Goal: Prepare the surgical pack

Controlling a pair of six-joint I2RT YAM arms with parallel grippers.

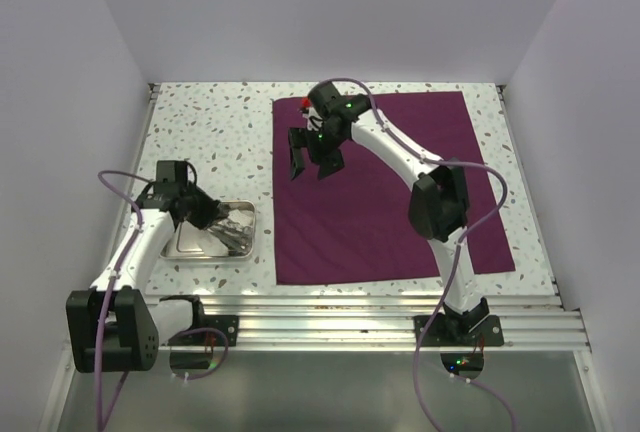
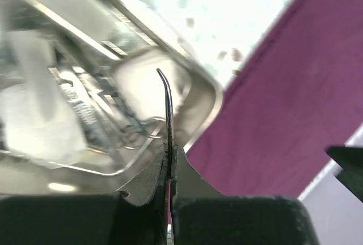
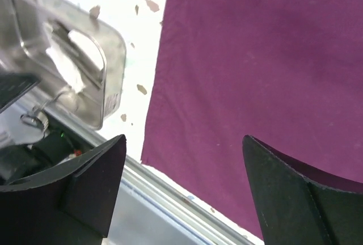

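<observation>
Steel-thin and curved, an instrument (image 2: pixel 168 106) sat clamped in the left fingers (image 2: pixel 227 222) over the tray (image 1: pixel 240 248) at the table's (image 1: pixel 210 132) near left, probably about to be let go into the tray, while over the purple cloth (image 1: pixel 380 222) the right fingers (image 3: pixel 295 199) hung apart.

Your right gripper (image 3: pixel 184 143) with black fingers (image 3: pixel 91 182) spread wide, above the large dark-purple square cloth (image 3: pixel 244 58), small shiny rectangular steel tray (image 3: pixel 115 69) upper left on white speckled tabletop (image 3: pixel 139 29), white gauze (image 3: pixel 74 58) inside it
</observation>
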